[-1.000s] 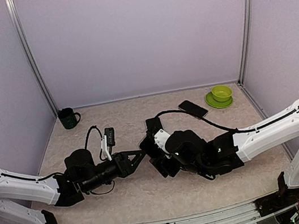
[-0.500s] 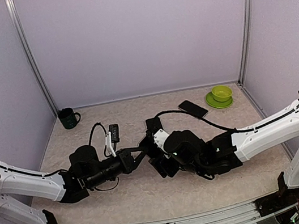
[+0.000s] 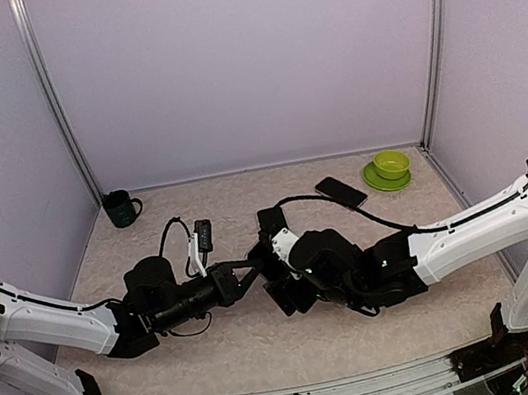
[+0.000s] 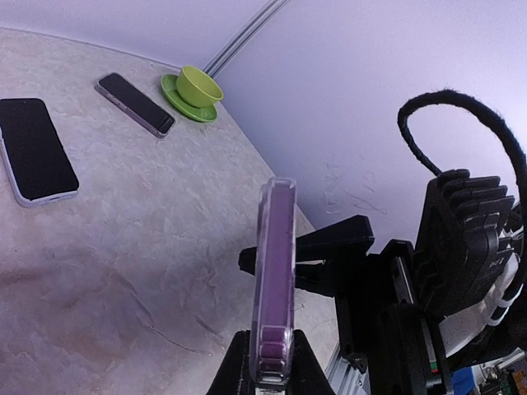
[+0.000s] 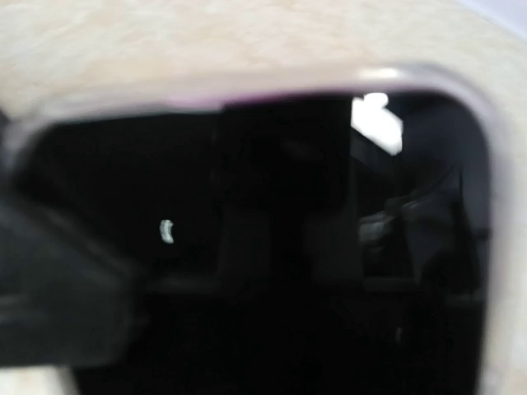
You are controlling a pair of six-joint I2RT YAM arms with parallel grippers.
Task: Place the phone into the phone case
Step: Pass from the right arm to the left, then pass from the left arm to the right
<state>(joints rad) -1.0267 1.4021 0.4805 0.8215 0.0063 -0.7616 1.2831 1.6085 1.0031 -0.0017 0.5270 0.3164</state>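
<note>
A pale marbled table [image 3: 270, 354] enclosed by lavender walls [image 3: 241, 59]; both arms meet at its middle.

(a) The left gripper [image 4: 270, 372] is clamped tight on the lower end of the phone case [image 4: 275, 271]. The case is clear with a purple tint. It stands upright and edge-on to the left wrist camera, lifted clear of the table.

(b) The right gripper [image 4: 314, 262] sits just behind the case at three o'clock. We see its two black fingers apart, but we cannot tell whether they bear on the case. Its own camera shows only a blurred dark rectangle with a pale rounded rim.

(c) Outward: a pale-edged phone [image 4: 37, 148] lies flat, screen up, at ten o'clock in the left wrist view. A second phone [image 4: 134, 104] lies beyond it at eleven o'clock, just beside a green bowl [image 4: 196, 84] on its saucer [image 4: 183, 107]. A dark mug [image 3: 122, 209] stands well apart at the far left.

We judge the step to be securing the case; a phone is already in it. The next move calls for the right gripper to close on the phone in its case.
</note>
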